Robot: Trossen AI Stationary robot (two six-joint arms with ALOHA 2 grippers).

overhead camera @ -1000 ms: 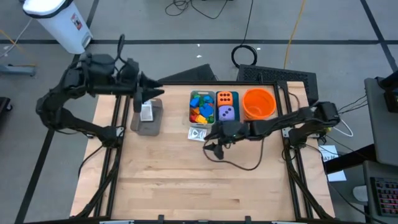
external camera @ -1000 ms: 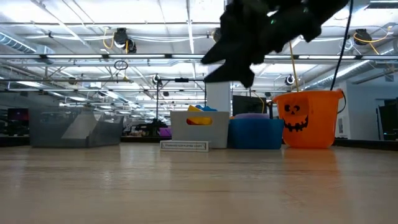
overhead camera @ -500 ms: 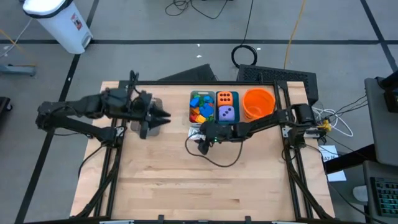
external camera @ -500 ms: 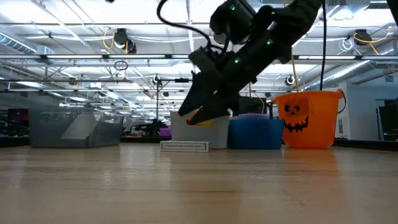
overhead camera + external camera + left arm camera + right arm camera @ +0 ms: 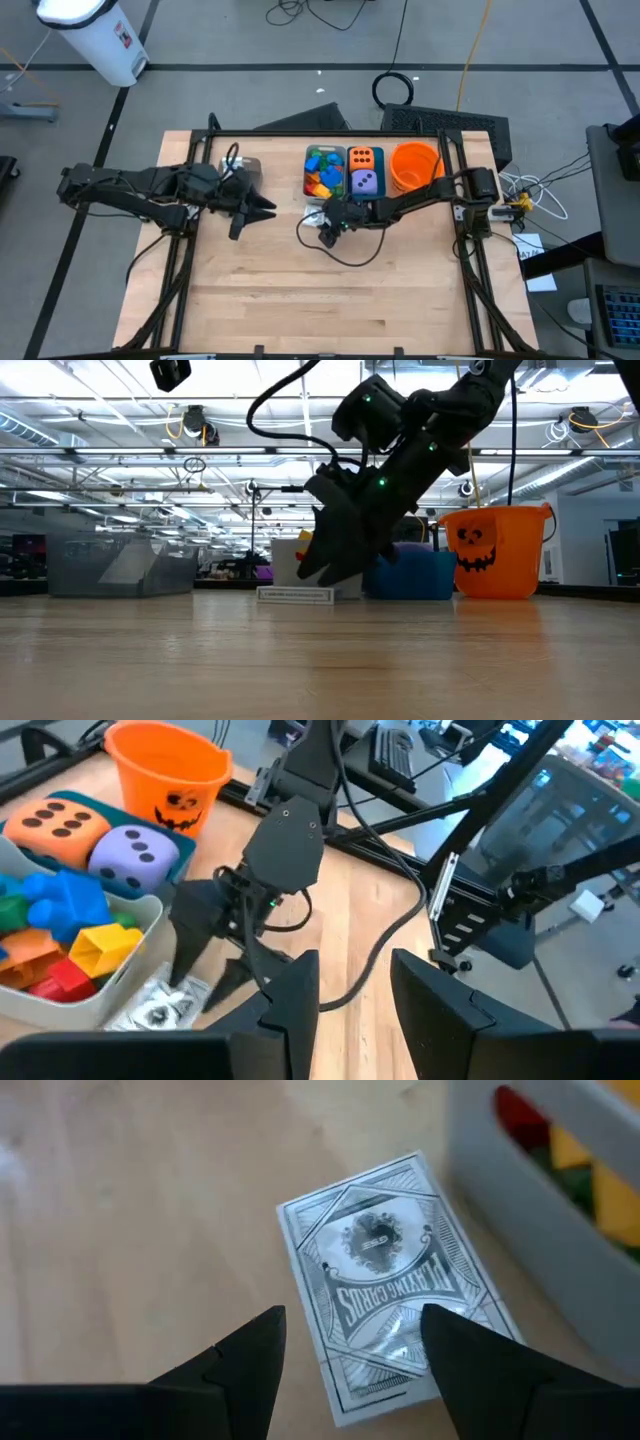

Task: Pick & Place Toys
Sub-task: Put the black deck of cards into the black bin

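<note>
Right gripper (image 5: 345,1345) hovers open, empty, just above white card packet (image 5: 395,1285) flat on table (image 5: 330,290) beside grey bin (image 5: 322,172) of bricks (image 5: 324,176), dice (image 5: 364,169) in teal bin behind, left gripper (image 5: 262,207) part-open, empty.

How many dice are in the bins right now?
2. The orange die sits in the far end of the teal bin, the purple die just in front of it, nearer the table's middle. None shows among the bricks.
</note>
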